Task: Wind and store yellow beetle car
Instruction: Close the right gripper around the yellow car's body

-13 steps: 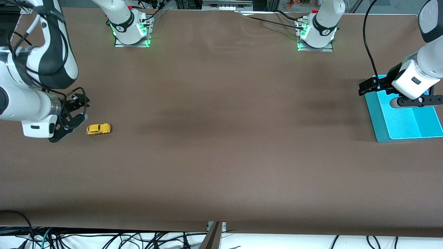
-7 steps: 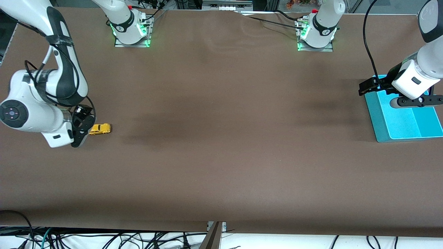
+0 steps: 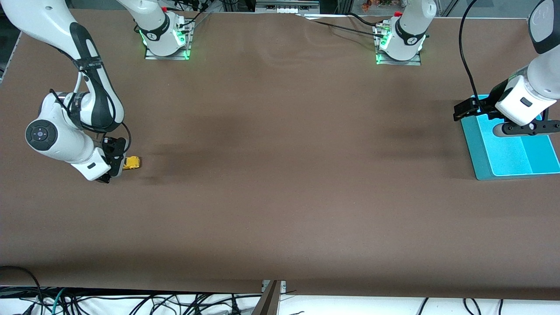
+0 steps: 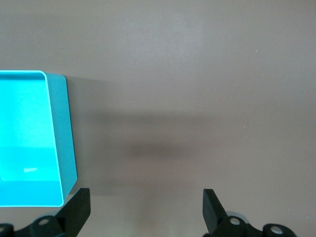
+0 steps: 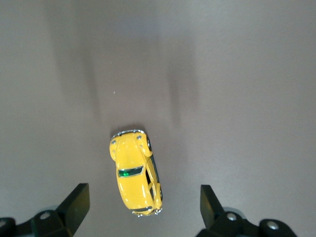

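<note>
The yellow beetle car (image 3: 131, 162) stands on its wheels on the brown table at the right arm's end. In the right wrist view the car (image 5: 135, 172) lies between the two open fingers, touching neither. My right gripper (image 3: 114, 165) is open just over the car's end and hides part of it in the front view. My left gripper (image 3: 503, 124) is open and empty over the teal tray (image 3: 479, 157) at the left arm's end, where the arm waits. The tray's corner also shows in the left wrist view (image 4: 59, 143).
The two arm bases (image 3: 166, 37) (image 3: 400, 41) stand along the table's edge farthest from the front camera. Cables hang below the table's near edge (image 3: 280, 286).
My right arm has swung in and lowered, bringing its open gripper from beside the car to over the car's end. The car and the left arm have not moved.
</note>
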`<state>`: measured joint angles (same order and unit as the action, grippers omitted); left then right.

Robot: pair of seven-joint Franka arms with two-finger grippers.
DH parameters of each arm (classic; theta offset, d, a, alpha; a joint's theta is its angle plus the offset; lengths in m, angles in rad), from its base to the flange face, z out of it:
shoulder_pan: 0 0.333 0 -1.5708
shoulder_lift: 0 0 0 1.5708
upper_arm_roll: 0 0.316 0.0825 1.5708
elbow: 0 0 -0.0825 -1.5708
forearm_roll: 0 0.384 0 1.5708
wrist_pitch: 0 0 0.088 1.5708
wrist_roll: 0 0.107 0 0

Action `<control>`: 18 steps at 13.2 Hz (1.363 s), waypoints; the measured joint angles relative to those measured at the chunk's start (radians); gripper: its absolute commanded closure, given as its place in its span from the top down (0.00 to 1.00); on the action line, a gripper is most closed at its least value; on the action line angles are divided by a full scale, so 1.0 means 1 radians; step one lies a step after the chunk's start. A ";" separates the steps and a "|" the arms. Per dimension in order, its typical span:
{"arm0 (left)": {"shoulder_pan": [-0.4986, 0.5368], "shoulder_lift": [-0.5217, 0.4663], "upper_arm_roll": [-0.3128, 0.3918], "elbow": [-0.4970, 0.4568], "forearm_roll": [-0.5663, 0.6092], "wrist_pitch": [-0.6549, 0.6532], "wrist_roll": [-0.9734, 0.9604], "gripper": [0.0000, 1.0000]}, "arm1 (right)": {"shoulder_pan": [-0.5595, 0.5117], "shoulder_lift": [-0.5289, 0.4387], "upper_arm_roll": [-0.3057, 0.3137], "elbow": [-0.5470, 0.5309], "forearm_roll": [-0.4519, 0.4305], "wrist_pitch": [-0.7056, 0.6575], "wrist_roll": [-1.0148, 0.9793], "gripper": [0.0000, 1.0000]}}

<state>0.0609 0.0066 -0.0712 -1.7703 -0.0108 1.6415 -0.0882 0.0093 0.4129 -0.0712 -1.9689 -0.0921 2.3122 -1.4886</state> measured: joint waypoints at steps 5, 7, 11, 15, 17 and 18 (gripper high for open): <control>0.000 0.000 0.000 0.000 0.000 0.000 0.000 1.00 | -0.033 0.000 0.000 -0.090 0.000 0.116 -0.099 0.99; 0.000 0.000 0.000 0.000 0.000 0.000 0.000 1.00 | -0.037 0.000 0.000 -0.121 0.000 0.157 -0.113 0.99; 0.000 0.000 0.000 0.000 0.000 0.000 0.000 1.00 | -0.039 0.000 0.000 -0.147 0.000 0.183 -0.142 0.98; 0.000 0.000 0.000 0.000 0.000 0.000 0.000 1.00 | -0.058 0.015 0.000 -0.152 0.000 0.204 -0.185 0.95; 0.000 0.000 0.000 0.000 0.000 0.000 0.000 1.00 | -0.073 0.026 -0.001 -0.152 0.001 0.219 -0.211 0.76; 0.000 0.000 0.000 0.000 0.000 0.000 0.000 1.00 | -0.078 0.031 -0.001 -0.152 0.002 0.222 -0.221 0.62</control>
<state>0.0609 0.0066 -0.0712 -1.7703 -0.0108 1.6415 -0.0882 -0.0690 0.4437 -0.0717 -2.1208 -0.0906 2.5345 -1.7094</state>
